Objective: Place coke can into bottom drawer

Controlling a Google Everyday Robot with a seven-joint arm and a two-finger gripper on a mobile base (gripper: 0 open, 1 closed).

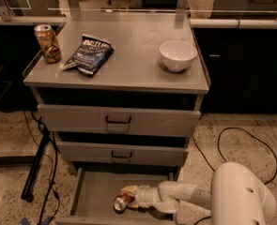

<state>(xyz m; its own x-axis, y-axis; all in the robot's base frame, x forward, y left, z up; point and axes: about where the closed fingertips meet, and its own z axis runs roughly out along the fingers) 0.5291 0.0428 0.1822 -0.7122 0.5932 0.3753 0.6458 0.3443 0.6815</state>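
The hand (131, 198) is low inside the open bottom drawer (93, 205), closed around the coke can (121, 203). The can lies tipped on its side, its silver end pointing toward the drawer's front left, and it sits at or just above the grey floor; whether it already touches the floor cannot be told. The white arm (185, 193) reaches in from the right, passing under the front of the closed middle drawer (121, 153).

The step in hand looks like the release. To do it well, the can should be lowered until it rests on the drawer floor before the jaws part, because a can on its side will roll if it is let go from any height. Setting it down near the middle of the tray, away from the low side walls, gives it room to settle. The jaws should open only enough to free it, and the hand should then draw back along the arm's own line, up and to the right, so that it neither nudges the can nor catches the drawer above.

The gold-brown can (47, 43), the chip bag (88, 54) and the white bowl (178, 55) on top of the cabinet (128, 76) are well apart from this and play no part.
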